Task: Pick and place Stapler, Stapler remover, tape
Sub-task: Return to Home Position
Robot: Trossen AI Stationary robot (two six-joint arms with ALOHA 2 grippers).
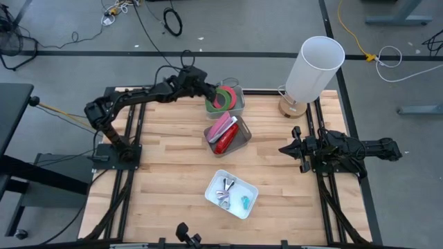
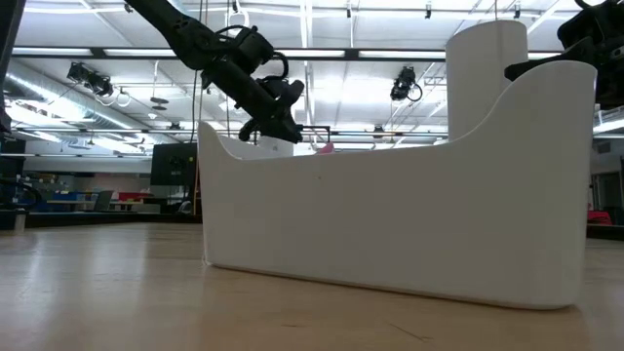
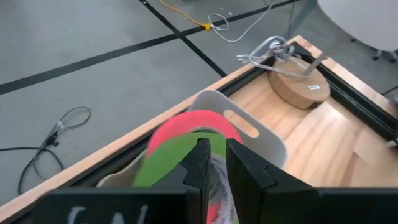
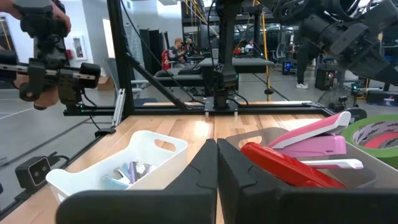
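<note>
The far grey bin holds the tape rolls: a green roll stands on edge in front of a red-pink roll. My left gripper is over this bin and part open just above the green roll; it also shows in the low view. A pink stapler and a red stapler lie in the middle bin. Metal staple removers lie in the near white bin. My right gripper is shut and empty at the table's right side. My left gripper does not yet pinch the green tape roll's ring wall between its two fingers. The fingers come slanting down from the table's left. The roll stands tilted on edge in the far bin; its lower part is hidden by the gripper.
A white lamp on a round wooden base stands at the far right corner, close to the far bin. Bare wood lies at the table's left and near right. In the low view the white bin's wall blocks most of the table.
</note>
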